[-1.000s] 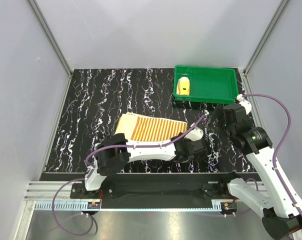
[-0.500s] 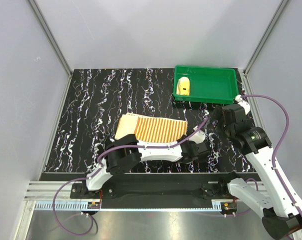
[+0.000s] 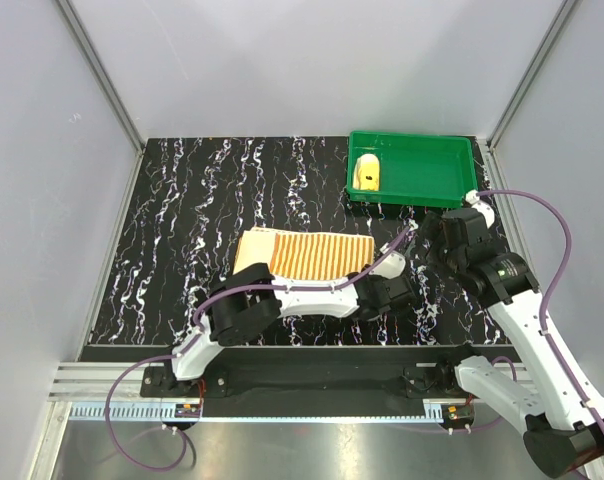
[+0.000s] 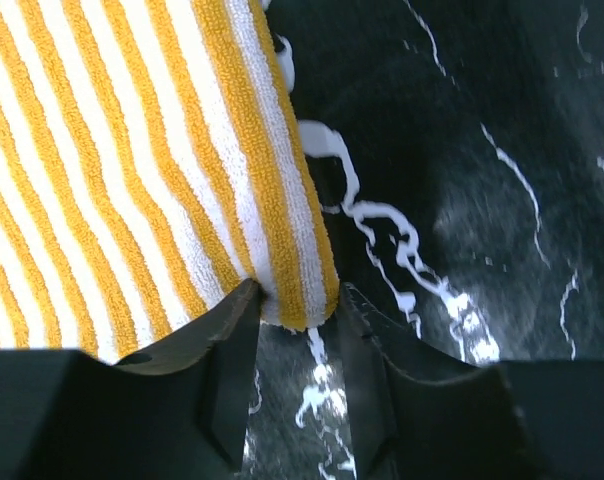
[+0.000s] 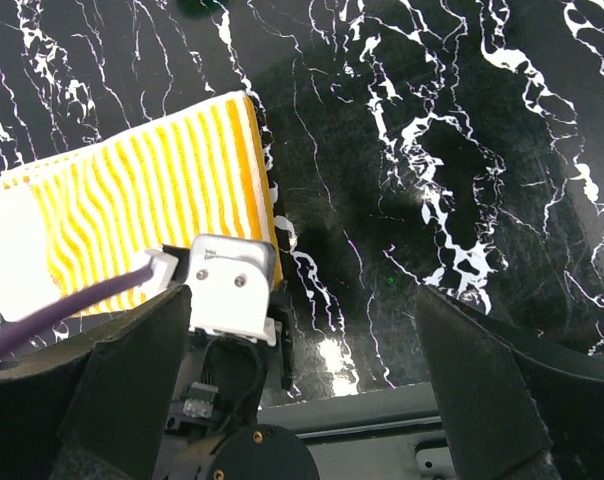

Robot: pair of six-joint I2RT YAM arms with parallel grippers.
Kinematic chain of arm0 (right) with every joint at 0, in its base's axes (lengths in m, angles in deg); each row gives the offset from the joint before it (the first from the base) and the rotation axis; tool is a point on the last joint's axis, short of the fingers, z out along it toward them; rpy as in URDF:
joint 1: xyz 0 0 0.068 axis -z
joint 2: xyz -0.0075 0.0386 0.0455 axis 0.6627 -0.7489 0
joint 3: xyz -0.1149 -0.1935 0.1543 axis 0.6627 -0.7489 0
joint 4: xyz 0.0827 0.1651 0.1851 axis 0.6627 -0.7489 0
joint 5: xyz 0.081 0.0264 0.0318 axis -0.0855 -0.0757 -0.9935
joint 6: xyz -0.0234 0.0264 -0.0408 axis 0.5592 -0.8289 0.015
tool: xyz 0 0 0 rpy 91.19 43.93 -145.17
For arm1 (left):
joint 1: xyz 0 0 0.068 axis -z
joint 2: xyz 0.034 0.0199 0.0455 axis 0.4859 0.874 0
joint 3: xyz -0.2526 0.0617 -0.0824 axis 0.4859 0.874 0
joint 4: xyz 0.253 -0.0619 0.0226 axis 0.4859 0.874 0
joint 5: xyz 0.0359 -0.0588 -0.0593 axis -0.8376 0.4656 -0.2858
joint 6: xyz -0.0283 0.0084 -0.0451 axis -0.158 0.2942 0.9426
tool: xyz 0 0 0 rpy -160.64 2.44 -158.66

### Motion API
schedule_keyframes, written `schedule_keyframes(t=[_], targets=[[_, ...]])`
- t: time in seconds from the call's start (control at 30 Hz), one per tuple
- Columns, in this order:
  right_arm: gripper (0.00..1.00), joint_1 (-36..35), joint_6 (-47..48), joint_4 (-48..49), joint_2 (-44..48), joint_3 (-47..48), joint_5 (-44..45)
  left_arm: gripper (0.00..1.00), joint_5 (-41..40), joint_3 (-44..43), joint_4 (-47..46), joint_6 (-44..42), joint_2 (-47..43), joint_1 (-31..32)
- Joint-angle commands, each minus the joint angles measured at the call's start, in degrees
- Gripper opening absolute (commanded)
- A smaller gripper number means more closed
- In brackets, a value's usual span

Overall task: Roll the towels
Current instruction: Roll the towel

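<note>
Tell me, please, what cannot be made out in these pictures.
- Left wrist view: frame edges cut off the striped towel; whether the left gripper already pinches its corner is unclear.
- Top view: the left arm hides that corner.
- Top view: the yellow towel in the tray is too small to judge.

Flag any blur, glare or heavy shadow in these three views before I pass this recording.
Top external: evenly lit, sharp; striped towel and green tray clear. Left wrist: towel weave crisp, left pincer a dark silhouette, table beside it dim and soft. Right wrist: right pincer dark and blurred at the bottom corners, small bright patch, likely glare, on the table.
</note>
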Motion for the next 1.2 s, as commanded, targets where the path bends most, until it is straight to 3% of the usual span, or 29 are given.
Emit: schedule_keyframes(t=[0.0,0.03,0.17,0.23,0.37,0.6,0.8,1.17], targets=[[1.0,0.32,-0.63,3.02,-0.6,-0.4,-1.13,0.37,0.49,1.79,-2.25,0.4,1.57,-1.73],[0.99,0.32,-0.54,3.11,-0.87,-0.58,-1.3,0.36,0.67,1.71,-2.43,0.4,1.74,-1.99],[1.0,0.23,-0.54,4.07,-1.48,-1.28,-1.56,0.08,1.63,3.02,-4.54,0.22,1.57,-2.7],[1.0,0.32,-0.54,4.6,-2.01,-1.63,-1.74,0.0,2.42,4.43,-6.47,0.14,0.87,-3.05],[1.0,0.32,-0.28,5.22,-3.15,-1.2,-1.91,0.0,5.66,9.16,-10.77,0.31,-3.43,-3.84],[1.0,0.32,-1.24,9.17,-4.47,-0.23,-7.36,0.0,13.32,26.73,-23.07,3.64,-22.82,-4.46],[1.0,0.32,-3.17,13.64,-4.3,-1.28,-15.87,0.0,18.59,41.4,-34.32,10.67,-33.83,-4.81],[1.0,0.23,-10.03,27.01,-4.03,-13.58,-33.55,0.0,19.83,57.86,-49.09,31.67,-43.07,-5.69]])
